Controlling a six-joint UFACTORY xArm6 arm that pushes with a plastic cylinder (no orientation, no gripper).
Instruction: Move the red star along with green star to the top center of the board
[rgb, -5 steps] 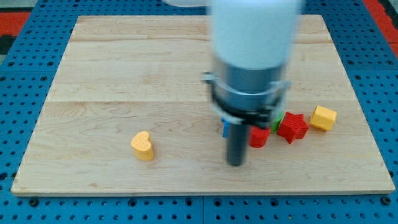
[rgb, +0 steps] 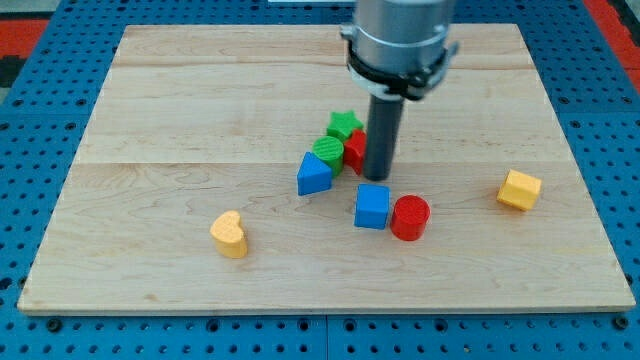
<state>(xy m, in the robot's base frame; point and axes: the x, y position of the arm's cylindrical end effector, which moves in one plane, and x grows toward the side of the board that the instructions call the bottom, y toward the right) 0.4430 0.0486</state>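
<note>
My tip (rgb: 376, 177) is a plain rod end with no fingers, so nothing spreads or pinches. Directly to its left, touching it, sits the red star (rgb: 354, 150), partly hidden by the rod. The green star (rgb: 344, 125) is up-left of the tip, the green cylinder (rgb: 328, 150) just left of the red star, all near the board (rgb: 180, 100) centre.

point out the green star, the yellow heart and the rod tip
green star (rgb: 344, 124), camera view, its top face
yellow heart (rgb: 229, 233), camera view, its top face
my tip (rgb: 377, 177), camera view, the rod's very end
</note>
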